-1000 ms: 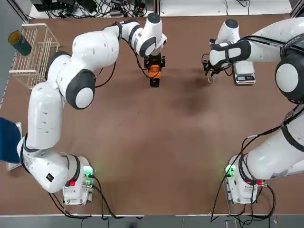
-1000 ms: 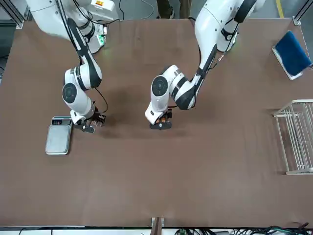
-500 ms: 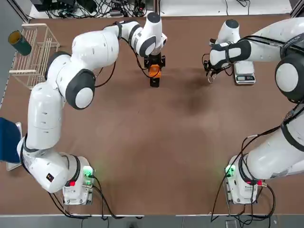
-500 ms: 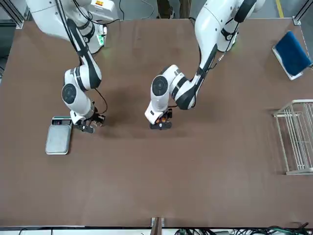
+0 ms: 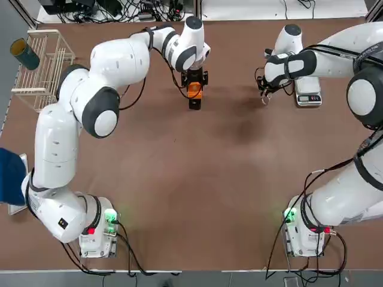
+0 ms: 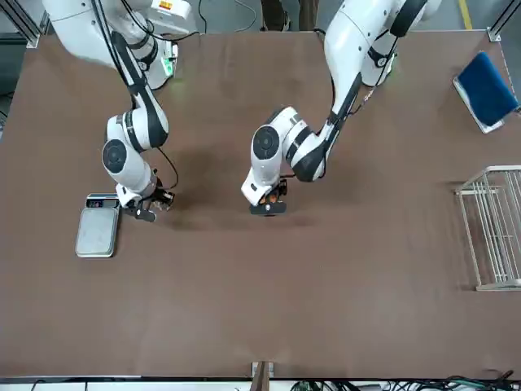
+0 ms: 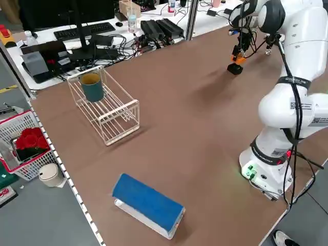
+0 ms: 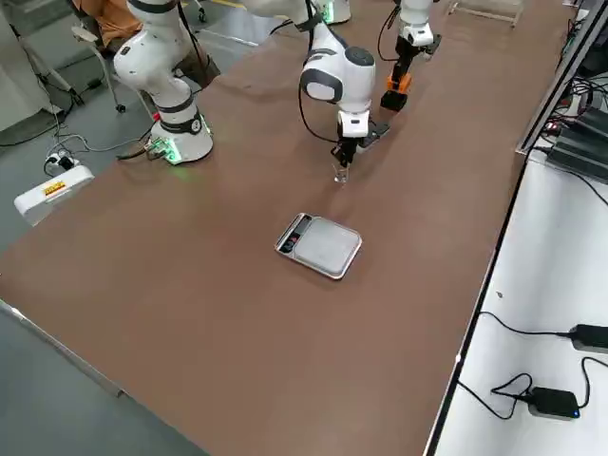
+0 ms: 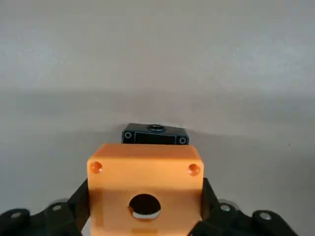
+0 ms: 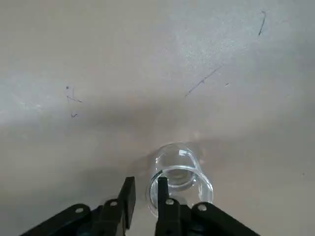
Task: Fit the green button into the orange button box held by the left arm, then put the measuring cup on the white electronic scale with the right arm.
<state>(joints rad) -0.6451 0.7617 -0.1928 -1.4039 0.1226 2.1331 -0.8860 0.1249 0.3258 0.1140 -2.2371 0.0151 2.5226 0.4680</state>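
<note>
Risk first: right gripper (image 10: 145, 197) is down at the measuring cup (image 10: 178, 178), fingers nearly together w/ a narrow gap, one finger seemingly at the cup's rim or handle; can't tell if they pinch it yet. Cup is clear, thin and light, standing on the desk (image 5: 197, 179) just beside the white electronic scale (image 5: 309, 91), so a pinch that lands off the handle could tip it or skid it away, and a weak hold could drop it on the way over. Scale's plate is bare, so that step isn't done. Left gripper (image 9: 145, 216) has its fingers spread wide around the orange button box (image 9: 145, 184), clamping its sides, low over the desk near the far middle; a small black block (image 9: 155, 134) sits right behind it. Hole in the box's face looks dark w/ something pale inside, and no green cap shows in any view, so I can't say whether the green button is seated. If it isn't, moving on to the cup leaves pt 1 unfinished.
</note>
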